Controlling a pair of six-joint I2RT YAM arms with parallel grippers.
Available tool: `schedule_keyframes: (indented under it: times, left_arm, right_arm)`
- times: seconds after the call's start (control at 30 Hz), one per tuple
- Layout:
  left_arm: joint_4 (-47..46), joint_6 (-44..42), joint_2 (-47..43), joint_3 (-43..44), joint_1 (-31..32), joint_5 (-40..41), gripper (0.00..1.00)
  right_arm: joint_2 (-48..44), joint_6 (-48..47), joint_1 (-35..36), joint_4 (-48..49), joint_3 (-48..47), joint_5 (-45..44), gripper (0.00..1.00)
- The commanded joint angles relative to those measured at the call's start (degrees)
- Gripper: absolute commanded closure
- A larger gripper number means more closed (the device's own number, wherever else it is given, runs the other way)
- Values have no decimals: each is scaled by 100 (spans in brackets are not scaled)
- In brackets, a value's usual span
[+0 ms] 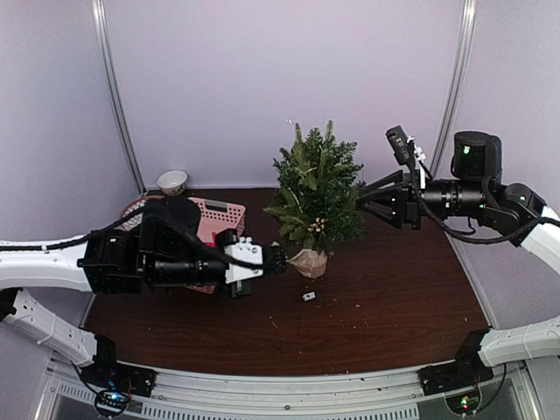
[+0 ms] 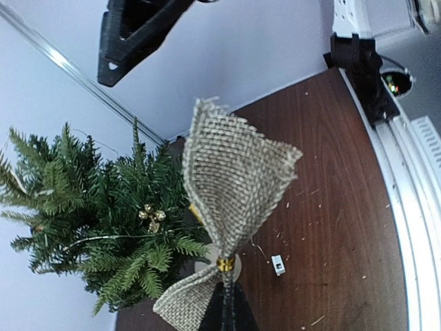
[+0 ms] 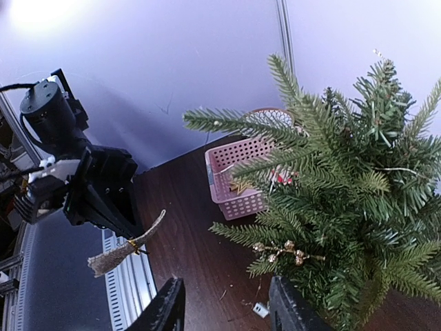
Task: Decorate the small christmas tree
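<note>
Lavender walls backed a dark wooden counter [image 1: 394, 306], where the small christmas tree [image 1: 317, 192] stood upright toward the back middle, with a pink basket [image 1: 223, 214] just to its left. The left pincer [image 1: 278, 259] was clamped on a burlap bow [image 2: 234, 172] at its gold-tied waist (probably so both loops fanned free), holding it well above the counter in front of the tree. The right pincer [image 1: 366, 199] hung with jaws apart and empty at the tree's right flank, likely placed to steady the branches.

Soft, even light fills every view, though the pale lilac wall [image 3: 41, 14] flares white in the right wrist view's upper left corner. The dark brown wooden table [image 1: 394, 297] looks dim. The pale metal rail [image 2: 406, 207] bows near the edge of the left wrist view.
</note>
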State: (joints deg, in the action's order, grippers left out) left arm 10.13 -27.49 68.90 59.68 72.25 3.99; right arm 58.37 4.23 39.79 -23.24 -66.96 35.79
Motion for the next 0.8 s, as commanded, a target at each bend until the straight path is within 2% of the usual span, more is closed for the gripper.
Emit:
schedule_keyframes:
  times: [0.0, 0.13, 0.3, 0.5, 0.77]
  left_arm:
    - [24, -1771, 125, 142, 325, 1110, 100]
    - [-343, -2815, 179, -106, 639, 1139, 100]
    - [-284, -3584, 410, -31, 852, 1295, 100]
    - [335, -3773, 696, 412, 913, 1237, 100]
    - [393, -3984, 904, 668, 1003, 1357, 100]
  right_arm:
    - [-194, 90, 53, -878, -324, -239, 56]
    - [-38, 217, 142, -1262, -453, -3, 60]
    - [220, 160, 407, -1769, -685, 126, 65]
    - [569, -5, 819, -2423, -1086, 15, 67]
    - [985, -1, 1429, -2832, -1457, -303, 67]
